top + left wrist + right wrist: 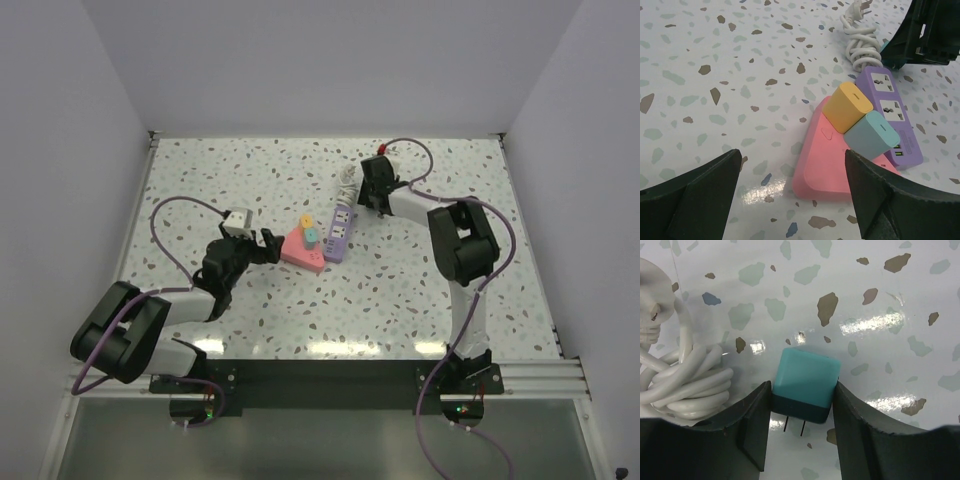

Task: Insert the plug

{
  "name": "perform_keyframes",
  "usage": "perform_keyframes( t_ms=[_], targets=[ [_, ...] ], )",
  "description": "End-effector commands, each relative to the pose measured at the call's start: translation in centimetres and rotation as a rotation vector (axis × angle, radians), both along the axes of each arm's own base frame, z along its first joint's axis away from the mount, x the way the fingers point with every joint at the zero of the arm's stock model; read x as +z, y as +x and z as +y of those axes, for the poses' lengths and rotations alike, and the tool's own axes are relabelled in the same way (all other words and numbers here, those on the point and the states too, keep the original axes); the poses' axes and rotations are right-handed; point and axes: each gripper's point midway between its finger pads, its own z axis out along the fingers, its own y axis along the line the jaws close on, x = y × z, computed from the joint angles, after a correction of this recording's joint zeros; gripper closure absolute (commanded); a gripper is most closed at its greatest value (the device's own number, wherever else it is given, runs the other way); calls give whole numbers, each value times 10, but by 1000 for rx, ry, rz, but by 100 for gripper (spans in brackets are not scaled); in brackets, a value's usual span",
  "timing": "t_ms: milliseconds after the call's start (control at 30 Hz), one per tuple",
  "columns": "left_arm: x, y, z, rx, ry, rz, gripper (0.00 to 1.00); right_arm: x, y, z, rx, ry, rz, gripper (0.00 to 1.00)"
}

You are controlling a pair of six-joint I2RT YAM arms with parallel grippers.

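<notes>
right claw pinches teal plug, prongs clear for inserting; left claw wide by pink socket block, likely to brace it.

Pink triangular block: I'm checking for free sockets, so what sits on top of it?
A yellow cube charger and a teal cube charger sit side by side on the pink block. Whatever lies beneath them is covered; their prongs cannot be seen.

Top camera won't show you the teal plug, the right end effector sits over it. On the right wrist the white cord runs off the left edge. On the left wrist the far end of the purple strip is in sight.
</notes>
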Motion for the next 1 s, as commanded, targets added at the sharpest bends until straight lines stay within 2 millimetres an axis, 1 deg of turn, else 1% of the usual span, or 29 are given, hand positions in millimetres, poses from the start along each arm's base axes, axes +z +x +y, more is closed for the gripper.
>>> perform_keyframes(
  t_ms=[0, 33, 67, 100, 133, 167, 200, 233, 267, 300, 333, 367, 433, 500, 567, 600, 667, 867, 900, 967],
  targets=[
    [21, 1, -14, -70, -3, -98, 11, 19, 4, 6, 18, 47, -34, 100],
    [22, 2, -15, -70, 15, -109, 11, 14, -4, 8, 36, 61, -18, 100],
    [22, -2, -24, -99, 27, -117, 11, 31, -3, 13, 47, 99, -59, 100],
    [20, -2, -25, -89, 48, -117, 12, 35, -9, 23, 87, 135, -59, 100],
    [23, 0, -27, -77, 75, -133, 12, 31, -18, 25, 101, 146, -47, 100],
    [23, -4, -37, -104, 82, -138, 12, 40, -20, 32, 121, 172, -68, 100],
    [25, -3, -43, -116, 85, -143, 11, 54, -27, 45, 160, 203, -88, 100],
    [26, -4, -48, -129, 77, -142, 12, 53, -36, 49, 177, 212, -80, 100],
    [27, -5, -54, -145, 71, -142, 12, 57, -41, 55, 190, 230, -85, 100],
    [29, -3, -57, -151, 63, -142, 12, 73, -47, 70, 227, 265, -120, 100],
    [29, -3, -59, -155, 57, -142, 12, 71, -55, 75, 243, 275, -114, 100],
    [30, -5, -63, -161, 54, -144, 12, 77, -59, 83, 251, 304, -126, 100],
    [32, -4, -66, -148, 53, -150, 11, 87, -73, 102, 289, 350, -140, 100],
    [32, -2, -67, -143, 57, -151, 11, 94, -85, 121, 320, 398, -143, 100],
    [36, -1, -72, -142, 55, -160, 11, 103, -93, 135, 338, 449, -152, 100],
    [37, -1, -73, -144, 52, -164, 11, 104, -99, 145, 362, 466, -148, 100],
    [39, -2, -76, -147, 46, -172, 11, 110, -107, 158, 390, 493, -144, 100],
    [46, -3, -80, -143, -18, -179, 11, 117, -122, 182, 444, 550, -148, 100],
    [46, -3, -80, -136, -40, -170, 11, 114, -125, 184, 447, 559, -143, 100],
    [47, -4, -82, -139, -69, -169, 11, 120, -131, 193, 471, 607, -148, 100]
  ],
)
